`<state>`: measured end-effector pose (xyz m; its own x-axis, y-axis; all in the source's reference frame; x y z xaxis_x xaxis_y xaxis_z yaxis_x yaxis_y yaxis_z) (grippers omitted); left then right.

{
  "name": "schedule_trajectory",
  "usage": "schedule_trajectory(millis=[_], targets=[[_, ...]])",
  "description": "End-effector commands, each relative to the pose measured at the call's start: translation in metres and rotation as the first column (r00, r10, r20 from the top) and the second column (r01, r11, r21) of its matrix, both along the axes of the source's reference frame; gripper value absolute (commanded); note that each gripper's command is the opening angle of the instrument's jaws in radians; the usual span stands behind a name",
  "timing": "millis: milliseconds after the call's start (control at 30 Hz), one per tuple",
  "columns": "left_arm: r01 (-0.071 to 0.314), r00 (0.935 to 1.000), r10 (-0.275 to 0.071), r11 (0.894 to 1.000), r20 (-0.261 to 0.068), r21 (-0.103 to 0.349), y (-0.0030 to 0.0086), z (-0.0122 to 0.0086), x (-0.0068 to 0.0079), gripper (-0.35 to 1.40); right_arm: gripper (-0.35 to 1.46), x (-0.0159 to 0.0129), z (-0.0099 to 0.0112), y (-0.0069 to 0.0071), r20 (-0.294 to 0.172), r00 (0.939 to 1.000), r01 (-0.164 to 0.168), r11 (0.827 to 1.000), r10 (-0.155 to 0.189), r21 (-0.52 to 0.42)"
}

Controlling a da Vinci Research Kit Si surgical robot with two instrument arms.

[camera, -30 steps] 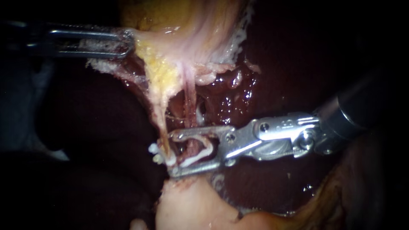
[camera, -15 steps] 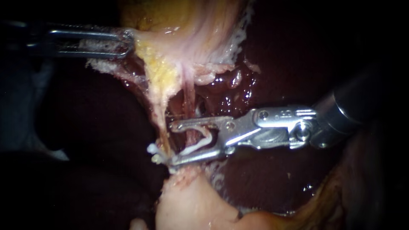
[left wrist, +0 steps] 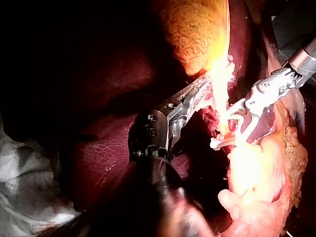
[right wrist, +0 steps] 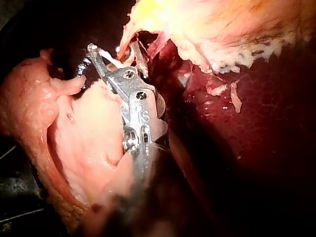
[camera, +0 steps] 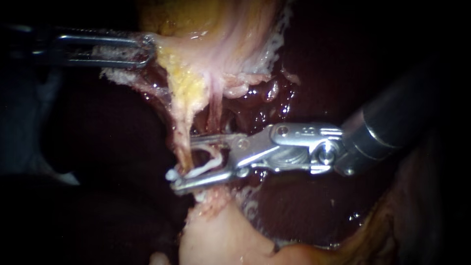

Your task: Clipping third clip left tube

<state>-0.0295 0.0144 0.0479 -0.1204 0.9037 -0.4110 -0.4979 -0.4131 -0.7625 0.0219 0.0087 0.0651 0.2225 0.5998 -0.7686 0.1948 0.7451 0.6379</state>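
Over dark liver [camera: 319, 208], right instrument [camera: 182, 164] is clasping a clip [camera: 203, 169] astride the left tube [camera: 182, 137] (jaws part-spread); left instrument [camera: 147, 49] is pinching gallbladder [camera: 191, 17].

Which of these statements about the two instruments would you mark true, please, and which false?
1. The left instrument grips the edge of the gallbladder. True.
2. The right instrument carries a white clip between its jaws. True.
3. The right instrument's jaws lie closed together, empty. False: they stand apart with the clip between them.
4. The two instruments touch each other. False: they are well apart.
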Motion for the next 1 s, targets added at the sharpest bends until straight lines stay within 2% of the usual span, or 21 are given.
schedule_trajectory(millis=[33,133,333,467,600,833,1000], targets=[[0.0,1.0,0.0,1.0,-0.001,0.001,0.0,0.0,0.0,-0.35,0.5,0.0004,0.0,-0.0001,-0.007,1.0,0.001,1.0,-0.001,0.001],[0.001,1.0,-0.001,1.0,-0.001,0.001,0.0,0.0,-0.0001,-0.35,0.5,0.0017,-0.0003,-0.0002,-0.019,0.9998,0.009,1.0,-0.009,0.007],[0.001,1.0,-0.001,1.0,-0.001,0.001,0.0,0.0,-0.0001,-0.35,0.5,0.0032,-0.0009,-0.0005,-0.033,0.9995,-0.004,1.0,0.004,0.018],[0.001,1.0,-0.001,1.0,-0.001,0.001,0.0,0.0,-0.0002,-0.35,0.5,0.0036,-0.0012,-0.0001,-0.032,0.9993,-0.018,1.0,0.019,0.02],[0.001,1.0,-0.001,1.0,-0.001,0.001,0.0,0.0,-0.0002,-0.35,0.49,0.0036,-0.0017,0.0009,-0.022,0.999,-0.038,0.999,0.038,0.023],[0.001,1.0,-0.001,1.0,-0.001,0.001,0.0,0.0,-0.0002,-0.35,0.49,0.0028,-0.0036,0.0041,-0.024,0.9954,-0.092,0.995,0.093,0.046],[0.004,1.0,-0.004,1.0,-0.003,0.0,0.0001,0.0,-0.0003,-0.35,0.5,0.0026,-0.0043,0.0049,-0.033,0.9939,-0.103,0.993,0.106,0.062]])
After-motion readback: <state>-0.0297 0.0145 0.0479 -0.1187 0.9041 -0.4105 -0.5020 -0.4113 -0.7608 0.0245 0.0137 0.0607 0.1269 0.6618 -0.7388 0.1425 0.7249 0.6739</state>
